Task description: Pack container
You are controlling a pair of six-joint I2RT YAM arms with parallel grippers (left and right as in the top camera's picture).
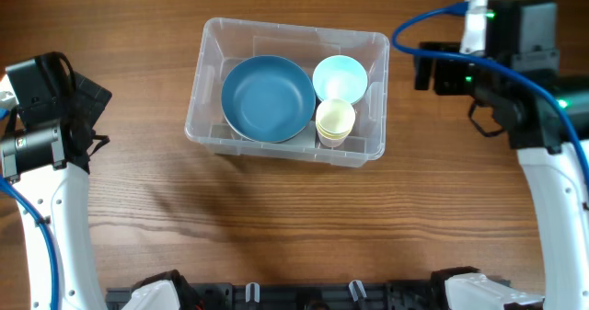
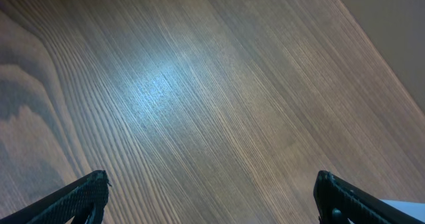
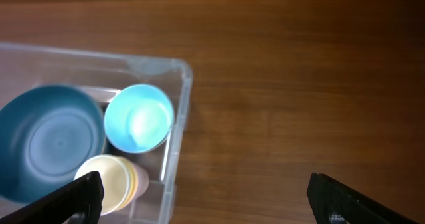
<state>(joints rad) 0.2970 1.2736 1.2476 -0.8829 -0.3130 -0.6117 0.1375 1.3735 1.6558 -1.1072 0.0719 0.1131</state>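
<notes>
From overhead, the container sits on the bench, just toward 12 o'clock of centre. A big blue bowl fills its 9 o'clock half. A pale blue bowl and nested cream cups share the 3 o'clock end, packed close to save room. The arms stand off at 9 and 2 o'clock.

At the left wrist, the left gripper hangs spread wide over bare wood, empty and seemingly parked.

At the right wrist, the right gripper is likewise spread and empty, with the container at 9 o'clock. Packing looks about done.
</notes>
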